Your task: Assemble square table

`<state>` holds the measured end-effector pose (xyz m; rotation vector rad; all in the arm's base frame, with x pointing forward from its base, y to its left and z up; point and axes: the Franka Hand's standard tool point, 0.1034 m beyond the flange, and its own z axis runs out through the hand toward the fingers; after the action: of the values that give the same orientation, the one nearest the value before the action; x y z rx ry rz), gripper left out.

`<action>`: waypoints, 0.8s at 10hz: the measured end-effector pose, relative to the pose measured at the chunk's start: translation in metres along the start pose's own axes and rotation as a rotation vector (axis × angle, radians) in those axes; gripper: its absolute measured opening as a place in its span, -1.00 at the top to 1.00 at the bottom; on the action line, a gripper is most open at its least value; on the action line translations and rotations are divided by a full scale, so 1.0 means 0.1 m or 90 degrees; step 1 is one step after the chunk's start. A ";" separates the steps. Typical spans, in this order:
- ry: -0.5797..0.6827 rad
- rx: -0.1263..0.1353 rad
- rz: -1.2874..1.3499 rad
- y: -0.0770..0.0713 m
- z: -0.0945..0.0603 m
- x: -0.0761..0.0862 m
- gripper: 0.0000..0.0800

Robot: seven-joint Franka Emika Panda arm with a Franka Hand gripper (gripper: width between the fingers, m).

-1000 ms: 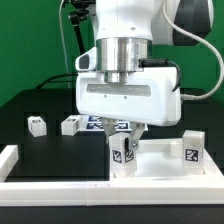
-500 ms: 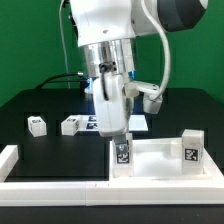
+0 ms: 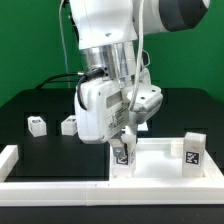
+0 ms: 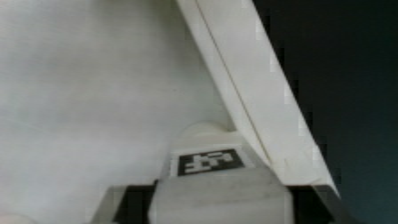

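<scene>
One leg (image 3: pixel 122 153) stands upright on the near corner of the square panel (image 3: pixel 155 162), at six o'clock straight under the gripper (image 3: pixel 124 140), whose fingers pinch its top. Its long axis runs vertical, in line with the wrist, so twisting it into the socket looks like the step in hand. A second leg (image 3: pixel 191 152) stands at three o'clock. Farther back, towards nine o'clock, a loose leg (image 3: pixel 70 124) and another loose leg (image 3: pixel 37 125) lie on the black table (image 3: pixel 50 158).

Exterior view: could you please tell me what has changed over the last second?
The gripper has turned about its vertical axis over the corner leg. Its broad face, earlier square to the camera, is now angled toward the exterior view's left, and it is apparently clamped on that leg throughout. The tabletop, the other standing leg and the two loose legs stayed put.
</scene>
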<state>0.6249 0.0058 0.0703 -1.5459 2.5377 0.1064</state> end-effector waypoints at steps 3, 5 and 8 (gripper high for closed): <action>0.004 0.001 0.020 0.00 0.01 0.02 0.07; 0.005 0.002 0.020 0.00 0.01 0.02 -0.36; 0.000 0.001 0.006 0.02 -0.03 -0.03 -0.61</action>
<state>0.6241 0.0093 0.0739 -1.5333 2.5450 0.1066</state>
